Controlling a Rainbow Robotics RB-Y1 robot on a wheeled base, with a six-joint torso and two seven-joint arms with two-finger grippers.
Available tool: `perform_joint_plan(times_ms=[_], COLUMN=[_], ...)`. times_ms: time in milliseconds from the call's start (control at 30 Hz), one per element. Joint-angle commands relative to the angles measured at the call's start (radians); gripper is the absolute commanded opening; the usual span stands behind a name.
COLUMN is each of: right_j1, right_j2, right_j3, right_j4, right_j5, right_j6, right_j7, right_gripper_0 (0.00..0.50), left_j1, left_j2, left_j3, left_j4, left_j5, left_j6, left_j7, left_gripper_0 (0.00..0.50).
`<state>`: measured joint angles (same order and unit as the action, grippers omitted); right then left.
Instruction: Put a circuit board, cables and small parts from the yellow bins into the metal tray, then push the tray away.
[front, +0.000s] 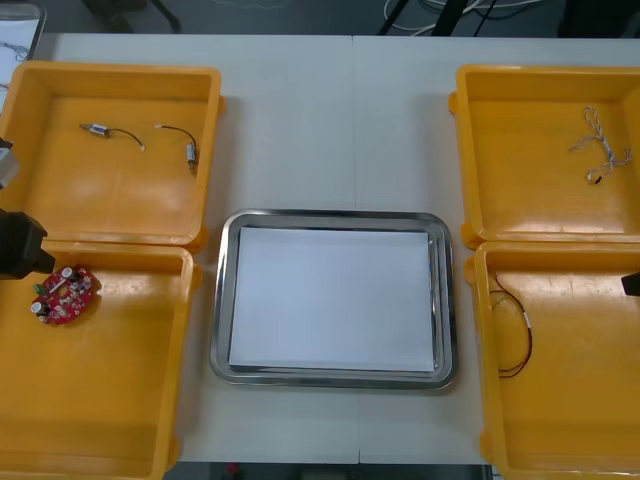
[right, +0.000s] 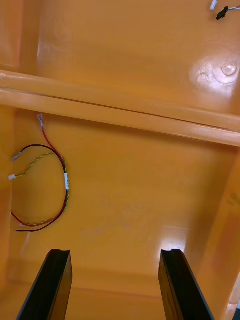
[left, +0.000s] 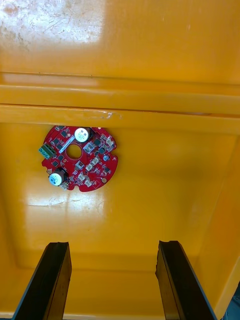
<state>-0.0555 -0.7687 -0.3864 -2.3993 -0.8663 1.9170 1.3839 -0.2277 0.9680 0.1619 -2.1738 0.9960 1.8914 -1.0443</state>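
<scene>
We are at the very start: the metal tray (front: 335, 216), white inside, holds nothing yet. Our left jaws hang wide open and empty over the near left yellow bin (front: 100, 400), where the round red circuit board (left: 92, 162) lies flat just ahead of them. Our right jaws, equally open and empty, hover over the near right bin (front: 580, 420), with the red and yellow cable (right: 66, 181) beyond one finger. Next, we judge, the left jaws must advance and drop to straddle the board's edge.

Electronics workshop, judging by yellow bins (front: 110, 200), cables (right: 65, 185), circuit board (front: 65, 293)
</scene>
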Motion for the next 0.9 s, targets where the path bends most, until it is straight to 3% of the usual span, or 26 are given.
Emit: perform_joint_plan(times_ms=[33,667,900], right_j1=[0.017,0.017,0.042], right_j2=[0.009,0.029,0.026], right_j3=[0.009,0.011,0.037], right_j4=[-0.029,-0.031,-0.067], right_j5=[0.001,0.004,0.050], right_j6=[0.003,0.003,0.003], right_j7=[-0.037,-0.034,-0.037], right_gripper_0=[0.500,0.500,0.500], left_j1=[0.018,0.018,0.018], left_j2=[0.006,0.006,0.006], left_j3=[0.028,0.028,0.028], left_j4=[-0.020,-0.020,-0.020], left_j5=[-0.007,-0.007,-0.007], left_j6=[-0.002,-0.002,-0.002], left_j7=[-0.052,-0.052,-0.052], left_gripper_0=[0.500,0.500,0.500])
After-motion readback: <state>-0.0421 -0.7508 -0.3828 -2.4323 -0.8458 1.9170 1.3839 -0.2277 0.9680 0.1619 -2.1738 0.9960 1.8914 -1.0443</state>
